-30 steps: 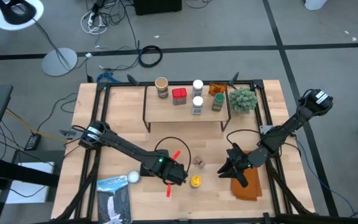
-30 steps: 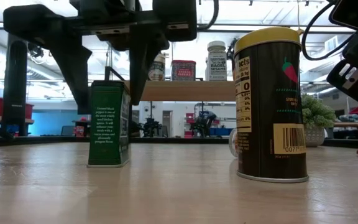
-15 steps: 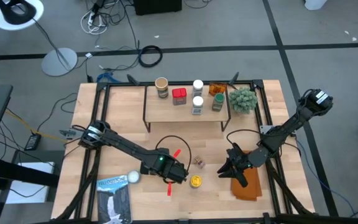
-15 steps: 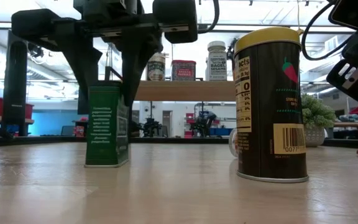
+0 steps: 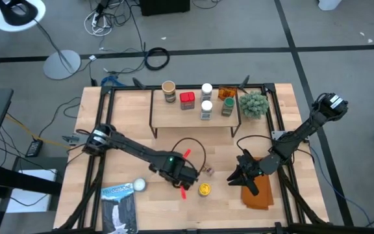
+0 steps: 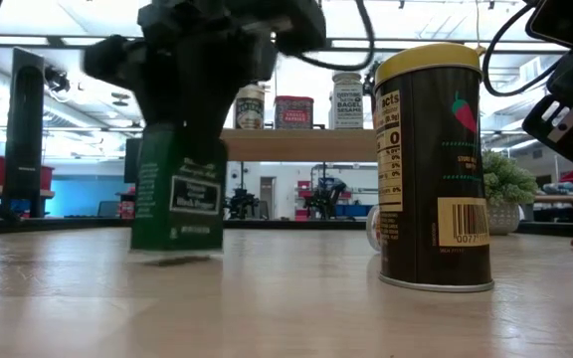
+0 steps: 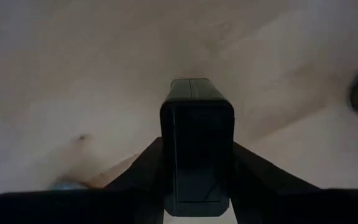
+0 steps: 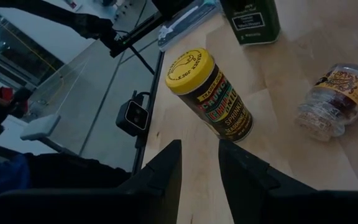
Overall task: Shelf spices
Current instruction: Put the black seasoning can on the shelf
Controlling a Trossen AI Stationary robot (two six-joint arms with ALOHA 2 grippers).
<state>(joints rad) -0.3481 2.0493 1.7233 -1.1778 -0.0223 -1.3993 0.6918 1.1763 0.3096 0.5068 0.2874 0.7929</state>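
While its dark fingers (image 7: 149,163) pinch the green rectangular spice tin (image 6: 178,195) just off the wooden tabletop (image 6: 286,298), the left gripper (image 5: 181,176) seems bound for the wood-topped shelf (image 5: 193,117); the right gripper (image 5: 237,175) waits, narrowly parted, empty.

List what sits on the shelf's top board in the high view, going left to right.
On the shelf: tan-lidded jar → red tin → two white-lidded jars, one behind the other → green jar, with an orange packet behind it.
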